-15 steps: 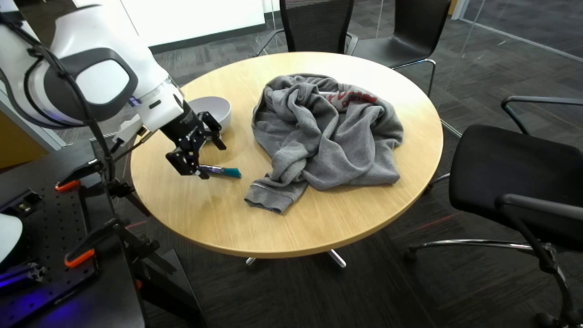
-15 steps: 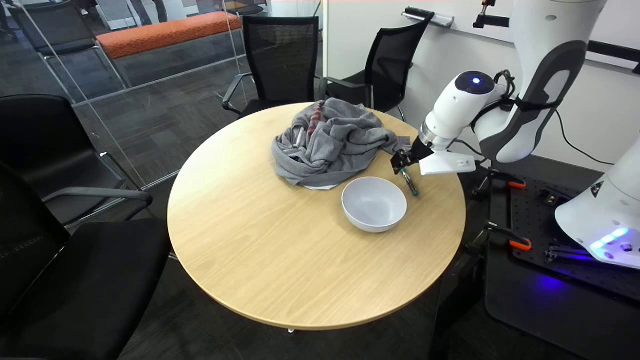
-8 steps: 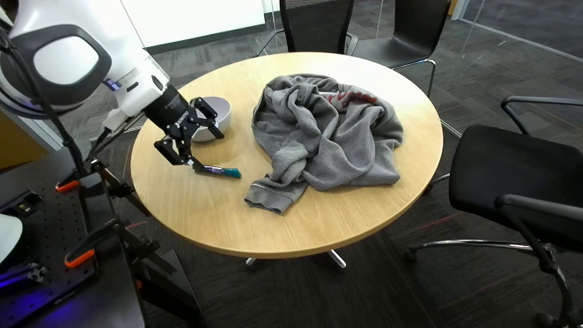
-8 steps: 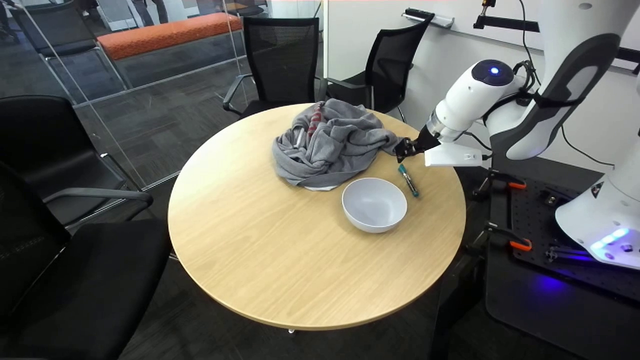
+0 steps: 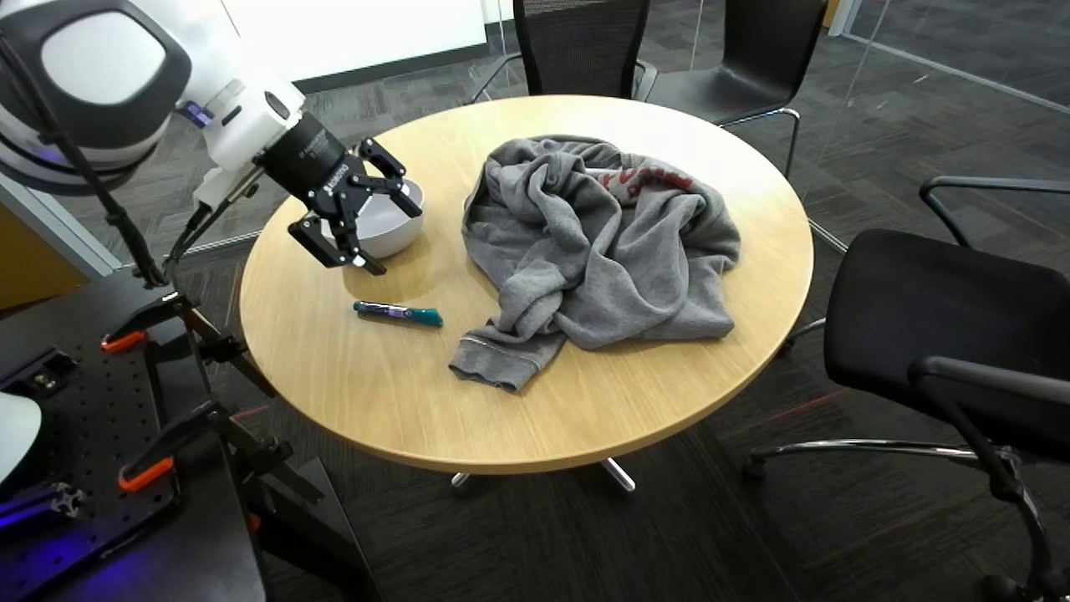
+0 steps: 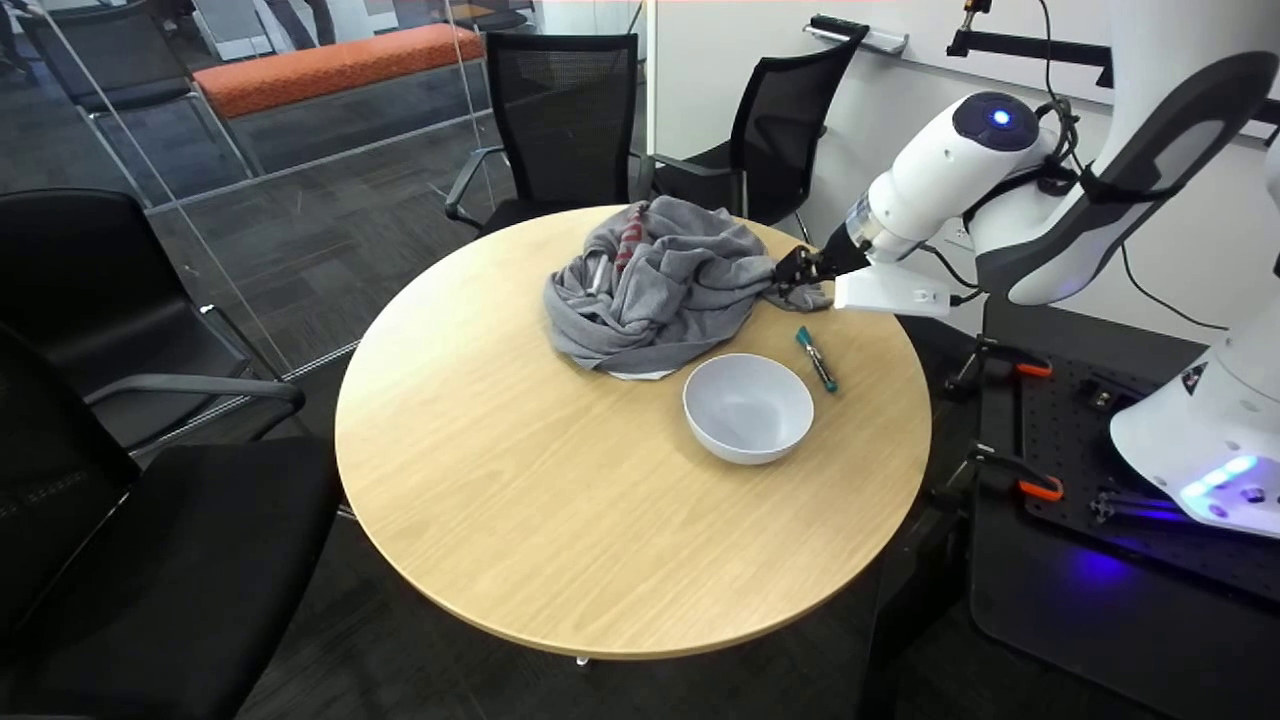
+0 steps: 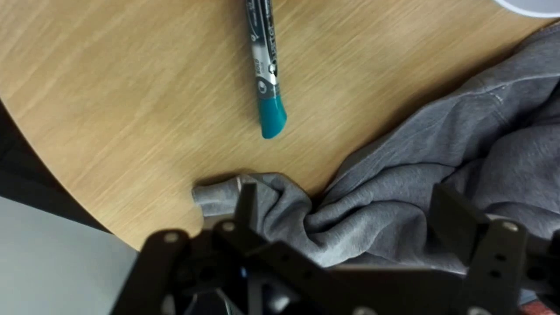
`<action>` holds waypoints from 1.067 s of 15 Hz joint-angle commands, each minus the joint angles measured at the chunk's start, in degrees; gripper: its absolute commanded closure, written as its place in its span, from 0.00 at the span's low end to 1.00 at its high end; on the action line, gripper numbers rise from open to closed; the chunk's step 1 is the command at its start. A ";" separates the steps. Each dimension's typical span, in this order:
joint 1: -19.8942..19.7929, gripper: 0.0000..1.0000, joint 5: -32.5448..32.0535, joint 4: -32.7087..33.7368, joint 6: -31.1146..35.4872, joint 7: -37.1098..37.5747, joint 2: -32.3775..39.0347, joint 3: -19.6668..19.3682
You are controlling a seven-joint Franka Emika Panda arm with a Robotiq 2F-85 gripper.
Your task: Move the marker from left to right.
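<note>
In an exterior view, on the table (image 5: pixel 518 426): the marker (image 5: pixel 398 313) before the bowl (image 5: pixel 389 231), left of the sweatshirt (image 5: pixel 602 251).

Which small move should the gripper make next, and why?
Probably lift the open gripper farther from the marker: it lies untouched on the table, and the gripper has moved away from it during the last second, so placing may be finished.

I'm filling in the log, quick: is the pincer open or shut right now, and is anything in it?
Pincer: open, holding nothing; the marker lies on the table, apart from it.
</note>
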 commanded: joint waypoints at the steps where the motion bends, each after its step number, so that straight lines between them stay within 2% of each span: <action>1: 4.95 0.00 -1.78 -0.13 1.31 4.19 -0.39 -4.96; 2: 8.48 0.00 -0.10 -2.36 2.35 2.89 -1.21 -7.93; 3: 7.16 0.00 -2.50 0.03 1.08 5.00 -1.36 -7.31; 4: 8.43 0.00 -2.79 -0.02 1.44 4.83 -1.86 -8.68; 5: 11.79 0.00 -1.79 -1.70 1.75 3.74 -2.97 -11.61; 7: 13.08 0.00 -3.66 -0.11 0.70 4.39 -3.82 -13.60; 9: 17.90 0.00 -3.38 -1.68 1.45 2.65 -5.29 -18.47; 12: 21.47 0.00 -6.47 -0.01 0.22 2.82 -7.14 -23.21; 13: 24.59 0.00 -6.09 -1.58 1.12 1.13 -7.73 -26.28; 14: 24.90 0.00 -8.37 -0.03 -0.32 1.82 -8.84 -27.22; 16: 28.30 0.00 -11.47 0.04 -1.29 0.41 -11.24 -31.20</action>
